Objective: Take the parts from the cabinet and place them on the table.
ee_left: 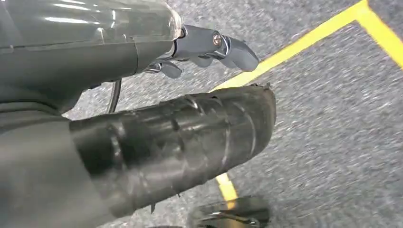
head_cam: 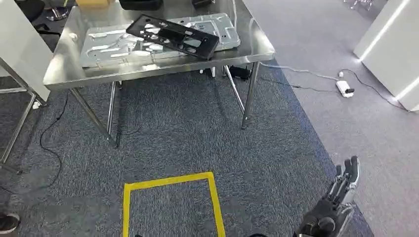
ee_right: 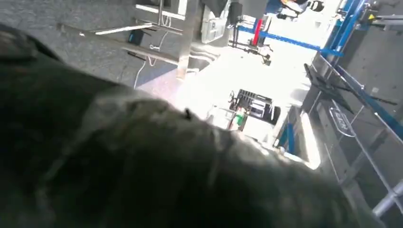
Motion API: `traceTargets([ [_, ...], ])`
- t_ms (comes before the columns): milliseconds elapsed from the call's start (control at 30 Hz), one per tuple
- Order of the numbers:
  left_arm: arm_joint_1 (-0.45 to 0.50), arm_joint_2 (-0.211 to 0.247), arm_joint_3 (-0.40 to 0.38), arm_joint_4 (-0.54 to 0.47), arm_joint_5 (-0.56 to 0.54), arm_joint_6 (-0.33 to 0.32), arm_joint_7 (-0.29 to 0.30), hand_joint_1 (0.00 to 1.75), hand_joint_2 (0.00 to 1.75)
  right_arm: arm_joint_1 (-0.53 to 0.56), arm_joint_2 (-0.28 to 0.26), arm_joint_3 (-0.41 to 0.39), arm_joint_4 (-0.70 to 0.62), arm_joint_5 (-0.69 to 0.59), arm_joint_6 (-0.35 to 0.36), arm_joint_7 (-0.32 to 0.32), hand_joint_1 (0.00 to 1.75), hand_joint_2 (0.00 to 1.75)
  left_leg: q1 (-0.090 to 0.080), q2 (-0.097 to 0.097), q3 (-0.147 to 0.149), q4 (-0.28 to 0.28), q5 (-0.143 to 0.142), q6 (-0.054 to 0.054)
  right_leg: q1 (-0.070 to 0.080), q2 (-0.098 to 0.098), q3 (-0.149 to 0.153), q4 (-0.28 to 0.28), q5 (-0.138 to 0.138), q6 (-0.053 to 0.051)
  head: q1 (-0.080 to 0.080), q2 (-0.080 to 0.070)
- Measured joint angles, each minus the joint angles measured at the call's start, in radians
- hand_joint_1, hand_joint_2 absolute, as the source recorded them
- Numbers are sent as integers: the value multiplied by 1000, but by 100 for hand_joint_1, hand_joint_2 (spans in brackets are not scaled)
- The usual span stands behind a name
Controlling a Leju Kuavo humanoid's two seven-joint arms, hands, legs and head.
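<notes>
While both arms hang low, two parts lie on the steel table (head_cam: 257, 49).
At 12 o'clock in the head view, a black panel (head_cam: 173, 35) rests tilted across a silver plate (head_cam: 99, 47) on the tabletop. Right hand (head_cam: 338, 200), at 5 o'clock, hangs over carpet with fingers extended, holding nothing. Left hand (ee_left: 199, 47), seen from its wrist camera, hangs above yellow floor tape (ee_left: 304, 42), fingers loosely curled; it holds nothing.

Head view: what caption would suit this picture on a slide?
Black part lying across silver panel on steel table; right hand low beside yellow floor marking.
</notes>
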Motion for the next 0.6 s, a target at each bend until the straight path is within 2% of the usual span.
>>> traceTargets([
  [33,0,0,0,0,0,0,0,0,0,0,0,0,1,0,0,0,0,0,3,0,12,17,34,-4,-2,-1,-22,7,11,3,0,0],
  [67,0,0,0,0,0,0,2,0,0,1,0,0,1,1,0,0,0,0,7,0,43,-4,87,-8,-4,-1,-42,18,22,8,0,0],
  [100,0,1,0,0,0,0,2,0,0,1,0,0,1,1,0,0,0,0,10,0,88,-54,124,-11,-7,-1,-66,29,30,13,0,0],
  [133,-1,2,0,0,0,0,2,0,0,2,0,0,1,1,0,0,0,0,14,0,152,-135,128,-15,-10,1,-87,43,39,20,-1,0],
  [167,-4,2,0,0,0,-1,2,0,0,5,1,0,1,2,0,0,0,0,15,-3,218,-228,81,-19,-7,1,-102,56,43,27,-1,0],
  [200,-5,2,0,0,0,-1,1,0,0,5,3,-1,2,2,0,0,0,0,7,-9,259,-307,50,-7,-6,0,-110,67,49,32,1,0],
  [233,-3,2,1,0,0,-1,1,0,0,5,3,-2,5,1,0,0,0,0,6,-7,244,-302,46,5,-5,0,-112,65,63,38,1,0],
  [300,-3,3,1,0,0,-1,0,0,0,5,3,-2,11,-2,0,0,0,0,-1,-7,232,-295,58,20,-6,0,-115,59,84,51,1,0],
  [333,1,3,2,0,1,-1,0,0,0,7,3,-3,14,-5,0,0,0,0,7,0,223,-300,73,35,-11,2,-121,65,75,57,2,0],
  [367,1,3,3,0,0,-1,0,0,0,9,3,-4,17,-11,0,0,0,0,5,4,213,-299,83,41,-13,5,-130,87,28,61,1,0],
  [400,1,4,4,0,0,-1,0,0,0,10,3,-7,23,-19,0,0,0,0,4,5,201,-299,95,45,-13,5,-141,133,-36,63,2,0],
  [433,0,4,6,0,0,-1,0,0,0,10,3,-10,28,-27,-1,0,0,0,2,6,185,-299,107,54,-13,6,-156,209,-106,67,2,0],
  [467,0,4,7,0,-2,-1,0,0,0,11,3,-12,32,-30,-1,0,0,0,-1,8,168,-298,121,56,-12,7,-168,284,-152,69,2,0],
  [500,0,4,7,0,-2,-1,0,0,0,11,3,-14,35,-32,-2,0,0,0,-4,10,151,-297,134,57,-12,8,-171,340,-165,69,2,0],
  [533,0,3,7,0,-3,-1,0,0,0,12,3,-17,39,-35,-2,0,0,0,-7,11,136,-294,146,58,-11,8,-160,364,-146,67,2,0],
  [567,0,3,8,0,-3,-1,1,0,0,12,3,-18,42,-35,-2,0,0,0,-10,12,115,-291,158,58,-10,9,-132,351,-102,62,2,0],
  [600,0,3,8,0,-3,-1,2,0,0,12,3,-18,43,-36,-2,0,0,0,-12,12,97,-288,170,57,-8,9,-88,307,-63,54,1,0],
])
